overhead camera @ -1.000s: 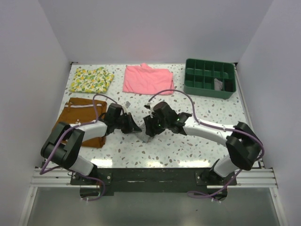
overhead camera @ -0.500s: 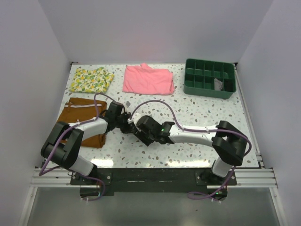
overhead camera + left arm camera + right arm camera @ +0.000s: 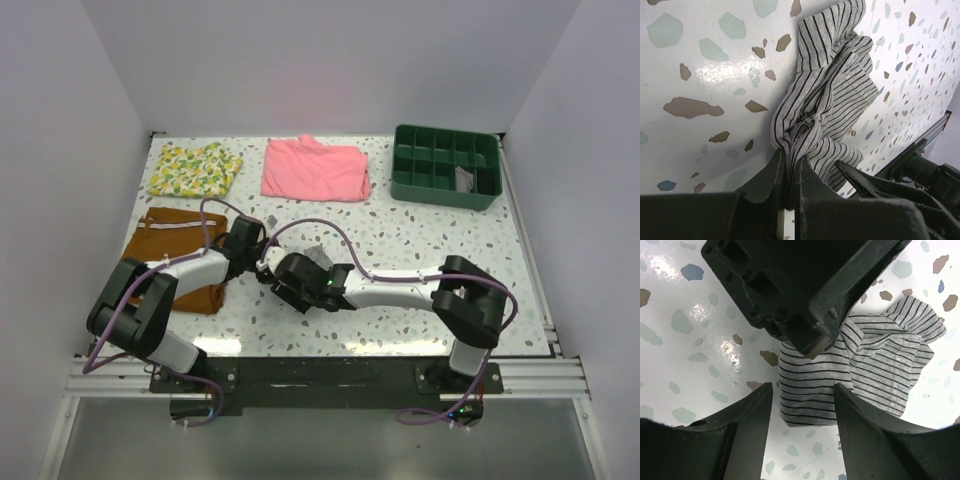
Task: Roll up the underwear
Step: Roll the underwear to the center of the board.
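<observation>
The underwear [image 3: 832,90] is grey-and-white striped knit, lying crumpled on the speckled table. My left gripper [image 3: 789,159] is shut on a bunched corner of it. In the right wrist view the underwear [image 3: 865,367] lies flat ahead, with my right gripper [image 3: 802,410] open and its fingers on either side of the near edge, not touching. The left gripper's black body fills the top of that view. In the top view both grippers, left [image 3: 264,264] and right [image 3: 282,286], meet at the table's near middle and hide most of the cloth.
Rust-brown shorts [image 3: 165,240] lie at the left, beside the left arm. A yellow patterned cloth [image 3: 195,168] and a pink folded garment [image 3: 315,168] lie at the back. A green divided tray [image 3: 445,165] stands at the back right.
My right arm has shifted a little and turned its gripper, which is still right beside the left gripper. The left gripper has hardly moved.
</observation>
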Robot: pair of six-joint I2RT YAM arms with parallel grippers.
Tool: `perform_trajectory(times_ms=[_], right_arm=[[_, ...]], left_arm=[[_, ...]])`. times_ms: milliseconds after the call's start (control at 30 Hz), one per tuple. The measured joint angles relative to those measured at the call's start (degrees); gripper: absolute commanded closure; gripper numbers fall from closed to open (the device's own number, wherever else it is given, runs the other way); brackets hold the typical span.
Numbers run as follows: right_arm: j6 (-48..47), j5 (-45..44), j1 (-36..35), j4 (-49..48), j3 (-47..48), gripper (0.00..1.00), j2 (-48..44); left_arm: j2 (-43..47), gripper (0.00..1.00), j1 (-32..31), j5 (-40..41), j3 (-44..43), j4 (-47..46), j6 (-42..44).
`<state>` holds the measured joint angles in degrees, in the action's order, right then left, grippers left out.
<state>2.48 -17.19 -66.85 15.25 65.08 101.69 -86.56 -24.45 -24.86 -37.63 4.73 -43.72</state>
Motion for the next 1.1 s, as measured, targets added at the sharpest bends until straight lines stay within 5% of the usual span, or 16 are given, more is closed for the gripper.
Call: perform_trajectory(times_ms=[467, 667, 933, 1100], right_arm=[[2.0, -9.9, -1.9, -1.4, 0.0, 0.43, 5.1], [3.5, -10.8, -1.9, -1.7, -0.3, 0.78, 5.2], [4.9, -11.3, -2.1, -3.6, -1.8, 0.94, 4.4], [6.1, -9.0, -1.6, -7.6, -5.4, 0.95, 2.1]], left_arm=[[0.0, 1.0, 0.0, 0.0, 0.0, 0.1, 0.0], [0.0, 0.99, 0.0, 0.0, 0.0, 0.1, 0.0], [0.1, 0.74, 0.0, 0.2, 0.0, -0.1, 0.0], [2.1, 0.3, -0.1, 2.0, -0.2, 1.6, 0.4]])
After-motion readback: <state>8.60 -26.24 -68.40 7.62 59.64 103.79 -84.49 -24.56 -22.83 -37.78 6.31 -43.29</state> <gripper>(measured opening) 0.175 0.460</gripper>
